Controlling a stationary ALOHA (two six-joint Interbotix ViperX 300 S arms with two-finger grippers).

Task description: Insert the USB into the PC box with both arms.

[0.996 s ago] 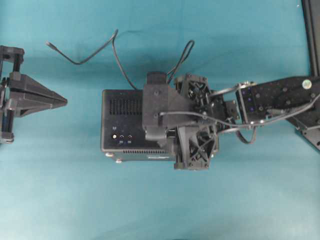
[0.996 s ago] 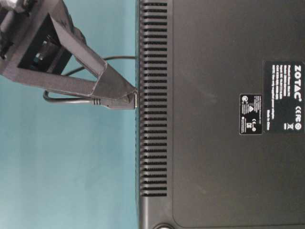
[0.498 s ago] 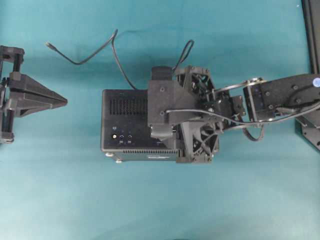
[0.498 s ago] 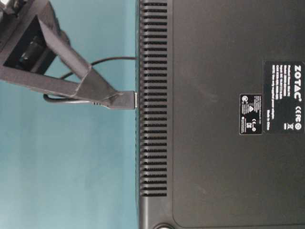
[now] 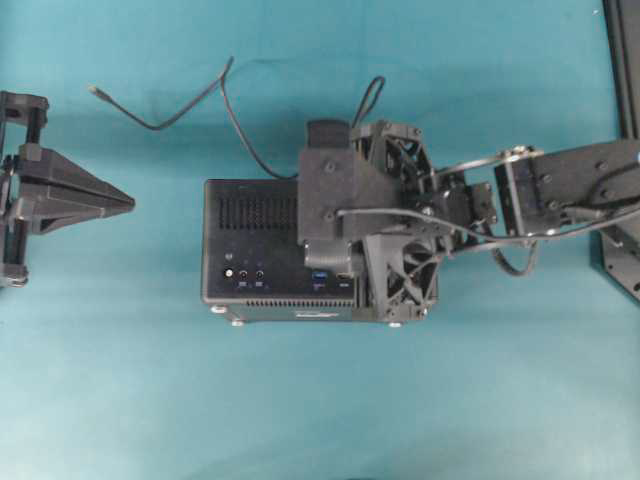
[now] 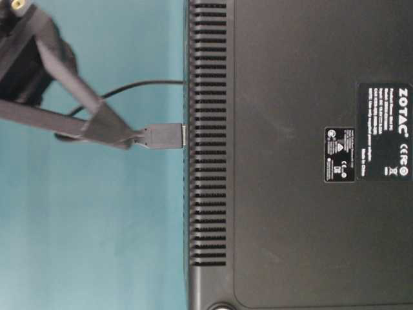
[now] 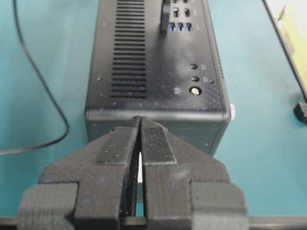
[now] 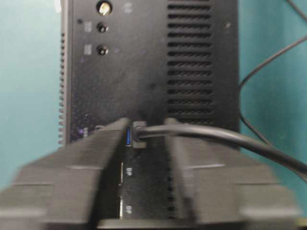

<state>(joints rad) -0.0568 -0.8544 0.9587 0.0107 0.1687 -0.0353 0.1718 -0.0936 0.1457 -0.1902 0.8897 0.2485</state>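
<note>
Bench [image 5: 300, 400], teal surface; PC box [image 5: 250, 240] lies at its middle, port face upward, vent grille toward the far edge.

Right hand [image 8: 146, 125] reaches in from the right edge and sits over the right half of the port face; its jaws stand apart, wider than the plug between them, so released rather than grasping; the left-of-picture finger [image 8: 103, 148] is clear of the plug, and so is the other.

USB [image 8: 139, 134] stands at the port face just beside a blue port [image 8: 128, 138]; in the table-level view its metal end [image 6: 183, 135] meets the box edge [image 6: 206, 194]; whether it is fully seated cannot be told.

Cable [image 5: 240, 130] runs from the plug across the bench toward the far edge, looping; its slim tip [image 5: 95, 90] lies near the far-left corner.

Left hand [image 7: 140, 122] waits at the left edge, well apart from the box, clenched with both pads together and grasping nothing.
</note>
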